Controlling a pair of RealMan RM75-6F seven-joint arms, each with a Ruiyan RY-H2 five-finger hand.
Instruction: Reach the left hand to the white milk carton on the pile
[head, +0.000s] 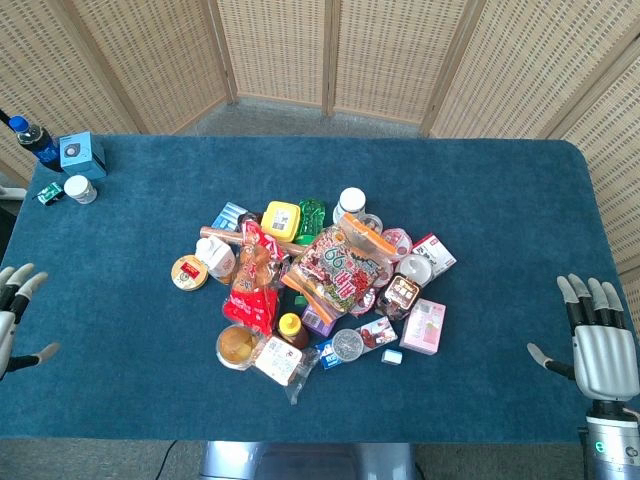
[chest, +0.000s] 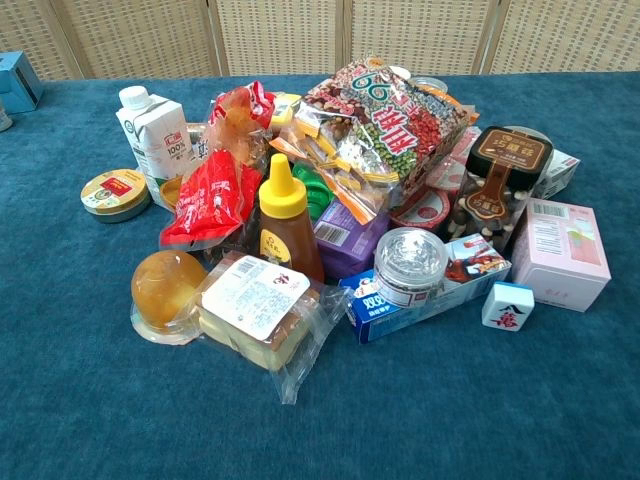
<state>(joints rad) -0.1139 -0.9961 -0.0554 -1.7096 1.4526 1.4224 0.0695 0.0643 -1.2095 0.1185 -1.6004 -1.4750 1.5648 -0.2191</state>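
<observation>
Carton (chest: 157, 135) label reads "100%".

White milk carton (chest: 153, 135) upright, pile's left edge

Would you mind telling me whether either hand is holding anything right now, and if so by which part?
Nothing is held. The left hand and right hand both lie open at the table edges, well apart from the white milk carton.
</observation>
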